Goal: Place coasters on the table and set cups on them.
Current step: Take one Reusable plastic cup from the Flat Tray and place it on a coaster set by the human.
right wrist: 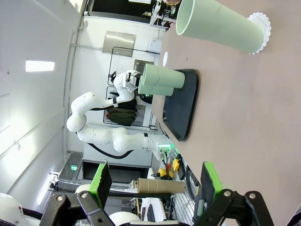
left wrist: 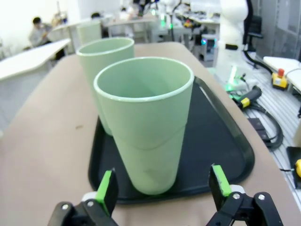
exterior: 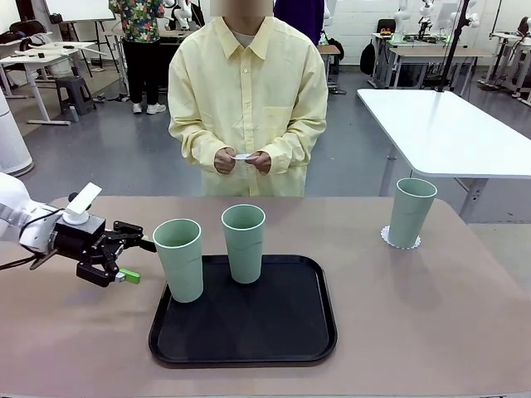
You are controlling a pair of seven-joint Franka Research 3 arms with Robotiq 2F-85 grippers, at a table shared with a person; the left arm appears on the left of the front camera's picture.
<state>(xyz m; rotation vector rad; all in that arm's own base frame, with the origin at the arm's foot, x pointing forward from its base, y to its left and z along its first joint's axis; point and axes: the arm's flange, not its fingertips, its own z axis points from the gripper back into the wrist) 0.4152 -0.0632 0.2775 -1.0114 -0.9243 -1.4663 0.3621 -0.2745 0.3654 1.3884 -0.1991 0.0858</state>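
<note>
Three cups (exterior: 178, 259), one coaster (exterior: 385, 237), maybe second coaster (exterior: 242, 156) held

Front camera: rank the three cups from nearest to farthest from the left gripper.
1. Left cup, at the tray's left edge, just ahead of the open left gripper.
2. Middle cup, at the back of the tray.
3. Right cup, on a coaster, off the tray at the table's right.

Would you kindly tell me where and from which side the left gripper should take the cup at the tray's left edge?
Probably grip its wall around mid-height, coming level from the robot's left. The cup stands upright, round and handleless, the open left gripper faces it, and the second cup crowds its far right side.
</note>
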